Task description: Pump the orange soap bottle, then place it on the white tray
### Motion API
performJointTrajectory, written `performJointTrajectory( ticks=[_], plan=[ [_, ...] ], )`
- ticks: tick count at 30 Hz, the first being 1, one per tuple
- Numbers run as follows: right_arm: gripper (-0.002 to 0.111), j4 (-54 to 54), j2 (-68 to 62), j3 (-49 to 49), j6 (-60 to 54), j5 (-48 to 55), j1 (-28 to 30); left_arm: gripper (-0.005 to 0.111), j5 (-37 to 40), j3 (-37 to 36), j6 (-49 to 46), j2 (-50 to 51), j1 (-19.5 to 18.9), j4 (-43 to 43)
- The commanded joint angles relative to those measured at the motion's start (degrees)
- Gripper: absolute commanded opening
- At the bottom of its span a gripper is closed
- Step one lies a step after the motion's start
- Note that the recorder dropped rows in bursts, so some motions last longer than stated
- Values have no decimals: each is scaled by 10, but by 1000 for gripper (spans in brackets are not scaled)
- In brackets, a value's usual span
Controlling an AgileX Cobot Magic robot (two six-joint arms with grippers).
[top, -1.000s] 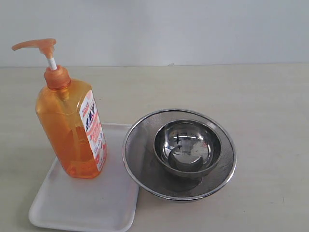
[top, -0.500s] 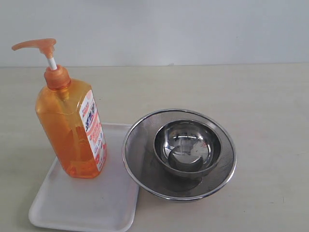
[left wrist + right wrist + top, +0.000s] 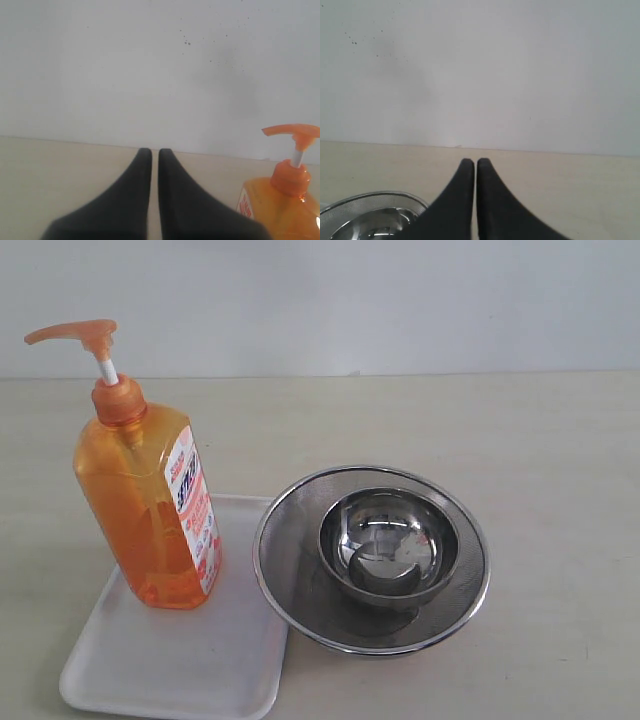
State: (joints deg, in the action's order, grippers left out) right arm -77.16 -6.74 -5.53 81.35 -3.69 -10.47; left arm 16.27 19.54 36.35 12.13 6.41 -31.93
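The orange soap bottle [image 3: 145, 505] stands upright on the far part of the white tray [image 3: 180, 660], its pump head up on the white stem and pointing left. Neither arm shows in the exterior view. In the left wrist view my left gripper [image 3: 155, 152] is shut with nothing between its black fingers, and the orange soap bottle [image 3: 287, 200] stands off to one side, apart from them. My right gripper [image 3: 475, 162] is shut and empty too, above the bare table.
A round steel mesh strainer [image 3: 290, 585] with a steel bowl [image 3: 388, 540] inside it sits right beside the tray, touching its rim. The strainer [image 3: 350, 205] also shows beside the right gripper. A pale wall bounds the table at the back.
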Motion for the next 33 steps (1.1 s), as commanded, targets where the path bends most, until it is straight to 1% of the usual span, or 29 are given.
performJointTrajectory(
  ticks=[1, 2, 3, 4, 6, 10, 14, 17, 20, 22, 30, 33],
  plan=[
    [0, 210, 2, 4, -171, 64, 2, 5, 1, -3, -4, -4, 3, 6],
    [0, 429, 2, 4, -366, 116, 2, 5, 1, -3, -4, -4, 3, 6],
    [0, 522, 2, 4, -505, 141, 2, 5, 1, -3, -4, -4, 3, 6],
    [0, 663, 2, 4, -685, 146, 2, 5, 1, -3, -4, -4, 3, 6],
    [0, 767, 2, 4, -840, 128, 2, 5, 1, -3, -4, -4, 3, 6],
    [0, 768, 2, 14, -854, 119, 2, 5, 1, -3, -4, -4, 3, 6],
    [0, 766, 2, 37, -801, 107, 2, 5, 1, -3, -4, -4, 3, 6],
    [0, 766, 2, 55, -798, 79, 2, 5, 1, -3, -4, -4, 3, 6],
    [0, 766, 2, 55, -798, 73, 2, 5, 1, -3, -4, -4, 3, 6],
    [0, 766, 2, 55, -799, 88, 2, 5, 1, -3, -4, -4, 3, 6],
    [0, 766, 2, 55, -808, 91, 2, 5, 1, -3, -4, -4, 3, 6],
    [0, 766, 2, 55, -820, 115, 2, 5, 1, -3, -4, -4, 3, 6]
  ],
)
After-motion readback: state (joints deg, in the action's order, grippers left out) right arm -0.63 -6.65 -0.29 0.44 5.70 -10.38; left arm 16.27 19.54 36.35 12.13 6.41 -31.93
